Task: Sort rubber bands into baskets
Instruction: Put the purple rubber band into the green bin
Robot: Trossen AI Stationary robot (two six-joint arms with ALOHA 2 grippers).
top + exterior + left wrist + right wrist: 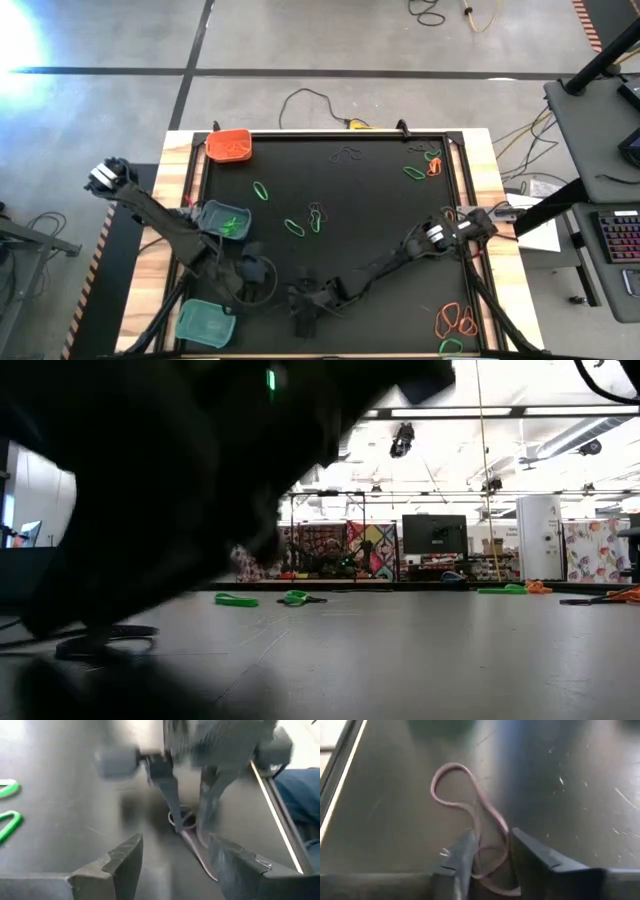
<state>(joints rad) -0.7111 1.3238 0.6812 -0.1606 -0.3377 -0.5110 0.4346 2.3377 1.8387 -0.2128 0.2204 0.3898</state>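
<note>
A thin pinkish-grey rubber band lies looped on the black mat near the table's near edge. My right gripper points down over it with a narrow gap, one finger on each side of the band's end; it also shows in the high view. My left gripper is open and empty just to its left, facing the right gripper and the band. The orange basket sits at the far left. One teal basket holds green bands. The other teal basket is near left. My right gripper's fingers come from above, pointing down at the mat, and stand on either side of the band's end. The band lies flat and slack on the mat. I cannot tell whether the fingers touch it.
Loose green and black bands lie mid-table, more green to the left, black and green-orange ones at the far side, orange and green ones near right. A raised frame edges the mat. Green bands show in the low view.
</note>
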